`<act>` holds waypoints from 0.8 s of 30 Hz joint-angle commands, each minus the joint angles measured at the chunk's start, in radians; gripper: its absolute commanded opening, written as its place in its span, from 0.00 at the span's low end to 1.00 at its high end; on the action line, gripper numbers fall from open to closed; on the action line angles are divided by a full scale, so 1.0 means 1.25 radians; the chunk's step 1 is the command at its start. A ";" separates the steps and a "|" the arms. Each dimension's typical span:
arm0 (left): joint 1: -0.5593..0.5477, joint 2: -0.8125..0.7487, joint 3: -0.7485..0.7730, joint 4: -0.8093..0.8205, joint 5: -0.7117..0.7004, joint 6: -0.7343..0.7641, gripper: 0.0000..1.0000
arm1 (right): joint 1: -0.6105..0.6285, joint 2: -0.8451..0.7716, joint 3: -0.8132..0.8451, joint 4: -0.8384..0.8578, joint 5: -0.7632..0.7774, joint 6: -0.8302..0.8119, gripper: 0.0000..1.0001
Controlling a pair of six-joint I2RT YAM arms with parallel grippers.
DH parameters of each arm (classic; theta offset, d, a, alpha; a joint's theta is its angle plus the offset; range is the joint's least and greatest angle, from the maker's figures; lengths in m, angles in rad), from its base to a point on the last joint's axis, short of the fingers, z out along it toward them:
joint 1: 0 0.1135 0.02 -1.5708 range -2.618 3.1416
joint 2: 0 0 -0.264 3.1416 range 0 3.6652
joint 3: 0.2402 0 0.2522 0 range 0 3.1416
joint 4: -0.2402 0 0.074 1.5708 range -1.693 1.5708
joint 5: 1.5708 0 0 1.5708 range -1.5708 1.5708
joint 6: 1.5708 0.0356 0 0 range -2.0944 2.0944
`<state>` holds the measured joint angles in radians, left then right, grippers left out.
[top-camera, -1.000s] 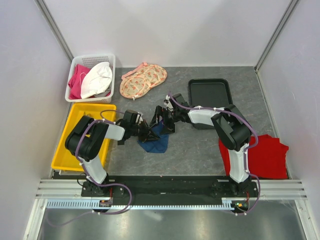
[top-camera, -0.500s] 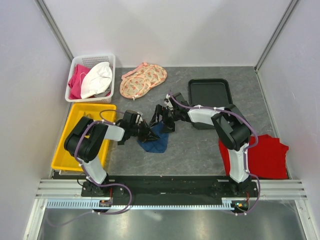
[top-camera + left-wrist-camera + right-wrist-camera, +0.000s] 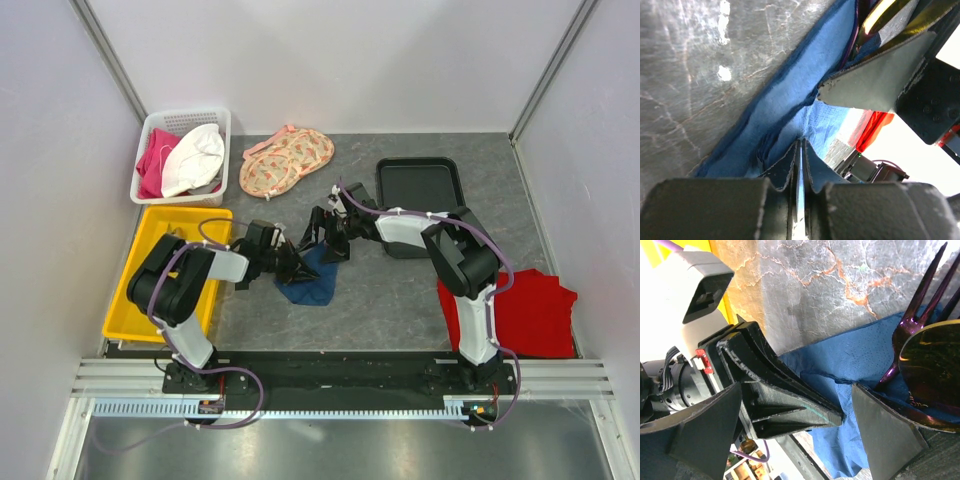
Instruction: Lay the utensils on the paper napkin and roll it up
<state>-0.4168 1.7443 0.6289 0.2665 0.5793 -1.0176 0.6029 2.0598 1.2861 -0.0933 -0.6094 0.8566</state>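
The navy paper napkin [image 3: 312, 286] lies crumpled and partly folded at the table's centre. My left gripper [image 3: 300, 268] is at its left edge, shut on a raised fold of the napkin [image 3: 790, 95]; the pinch shows in the left wrist view [image 3: 801, 145]. My right gripper [image 3: 322, 240] is open at the napkin's far edge, its fingers spread either side of the left gripper's tip [image 3: 796, 387]. A fork [image 3: 920, 305] and a spoon [image 3: 932, 355] with shiny gold-purple heads lie on the napkin [image 3: 860, 355] by the right finger [image 3: 885, 435]. Their handles are hidden.
A yellow bin [image 3: 150, 270] stands at the left, partly under the left arm, with a white basket [image 3: 180, 155] of cloths behind it. Peach floral fabric [image 3: 285, 160] lies at the back, a black tray [image 3: 420, 190] back right, and a red cloth [image 3: 535, 310] at the right.
Almost nothing differs. Both grippers stay at the napkin, with only slight shifts of the arms.
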 commanded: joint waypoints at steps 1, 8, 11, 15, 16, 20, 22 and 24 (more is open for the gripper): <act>0.003 -0.059 0.004 -0.020 0.004 0.040 0.16 | -0.005 0.040 0.018 -0.030 0.056 -0.035 0.98; 0.072 -0.205 -0.032 -0.208 0.010 0.084 0.41 | -0.005 0.046 0.026 -0.035 0.058 -0.034 0.98; 0.134 -0.263 -0.033 -0.315 -0.014 0.145 0.51 | -0.005 0.046 0.025 -0.036 0.057 -0.034 0.98; 0.198 -0.286 -0.015 -0.444 -0.060 0.238 0.62 | -0.006 0.044 0.023 -0.037 0.056 -0.034 0.98; 0.209 -0.286 -0.012 -0.455 -0.067 0.246 0.63 | -0.006 0.043 0.022 -0.037 0.057 -0.034 0.98; 0.218 -0.270 -0.011 -0.471 -0.116 0.268 0.66 | -0.005 0.046 0.020 -0.038 0.052 -0.034 0.98; 0.218 -0.262 -0.011 -0.445 -0.123 0.270 0.67 | -0.005 0.046 0.018 -0.039 0.051 -0.032 0.98; 0.218 -0.252 -0.018 -0.422 -0.125 0.269 0.68 | -0.005 0.047 0.018 -0.039 0.051 -0.031 0.98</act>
<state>-0.1497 1.4063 0.5945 -0.2714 0.4690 -0.7452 0.5987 2.0750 1.3087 -0.0956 -0.6132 0.8440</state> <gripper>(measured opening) 0.673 0.982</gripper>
